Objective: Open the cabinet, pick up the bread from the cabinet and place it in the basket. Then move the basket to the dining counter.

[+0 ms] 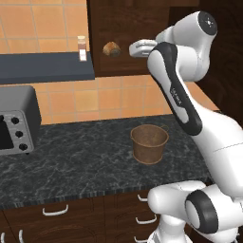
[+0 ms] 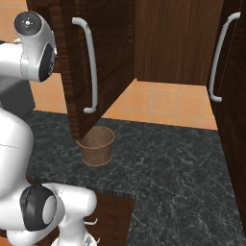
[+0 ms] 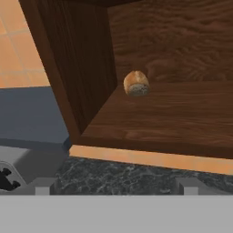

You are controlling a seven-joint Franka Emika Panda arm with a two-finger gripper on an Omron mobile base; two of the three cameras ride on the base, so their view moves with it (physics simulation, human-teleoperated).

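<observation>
The dark wood cabinet [image 1: 124,23] stands open, its door [image 2: 79,72] with the silver bar handle swung out toward me. The bread [image 1: 111,49], a small round tan loaf, lies on the cabinet's shelf [image 3: 173,113], near the left wall and toward the back [image 3: 136,83]. My gripper [image 1: 131,48] hovers just outside the cabinet's opening, level with the bread and pointed at it. In the hand view its fingertips [image 3: 44,185] sit wide apart, open, with nothing between them. The brown woven basket [image 1: 149,143] stands upright and empty on the black granite counter below the cabinet [image 2: 97,145].
A grey toaster oven [image 1: 14,124] stands at the counter's left. Above it runs a dark shelf [image 1: 47,66] with a small jar [image 1: 82,48]. Drawers with white handles [image 1: 54,210] line the counter front. A second cabinet door with a handle [image 2: 218,57] stands at the right.
</observation>
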